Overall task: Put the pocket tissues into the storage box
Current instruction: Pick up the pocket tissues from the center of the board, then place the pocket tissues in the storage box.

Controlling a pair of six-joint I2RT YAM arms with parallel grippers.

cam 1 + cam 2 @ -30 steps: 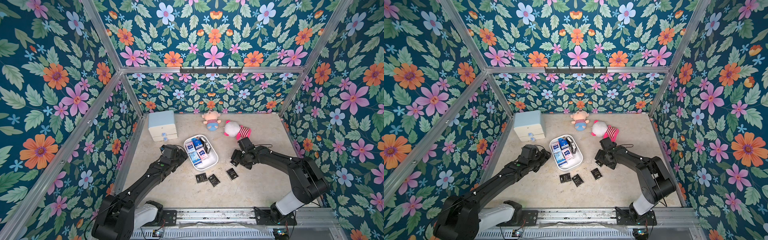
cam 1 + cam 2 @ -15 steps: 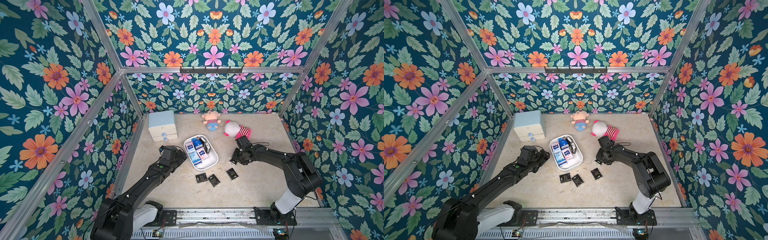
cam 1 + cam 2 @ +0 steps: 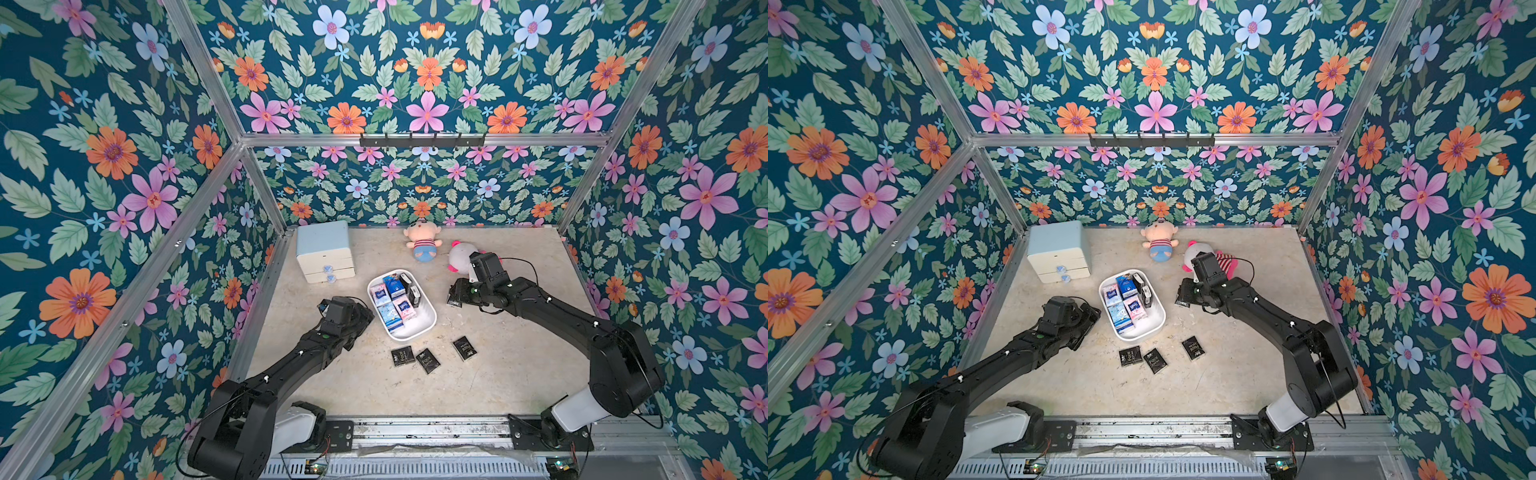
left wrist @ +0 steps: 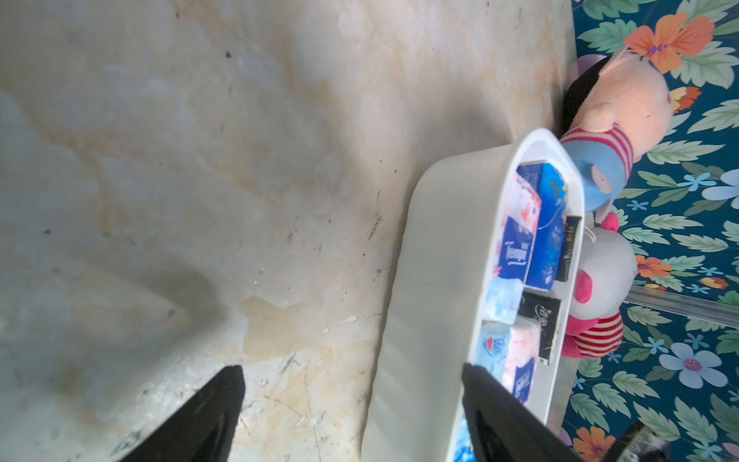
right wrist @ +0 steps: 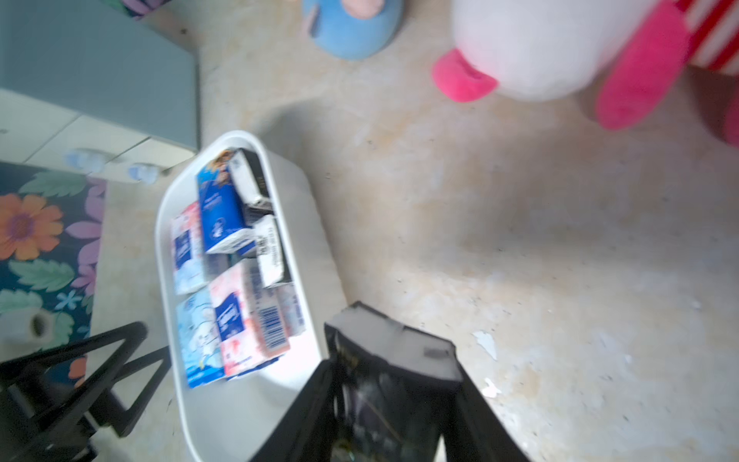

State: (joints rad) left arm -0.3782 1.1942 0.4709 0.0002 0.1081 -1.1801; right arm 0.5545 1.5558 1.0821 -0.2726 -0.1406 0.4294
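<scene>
My right gripper [image 5: 387, 386] pinches black tissue packet [image 5: 394, 340] beside box [image 5: 310, 224]: light, squashy, slick wrap; hold flat faces mid-body. Left gripper [image 4: 352, 374] wide, empty.

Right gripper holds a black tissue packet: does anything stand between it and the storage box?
Nothing visible. Only bare table lies between the black packet in the right gripper and the storage box.

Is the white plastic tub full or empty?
Partly full: the white plastic tub holds blue, pink and black tissue packets, but its near end shows bare bottom.
</scene>
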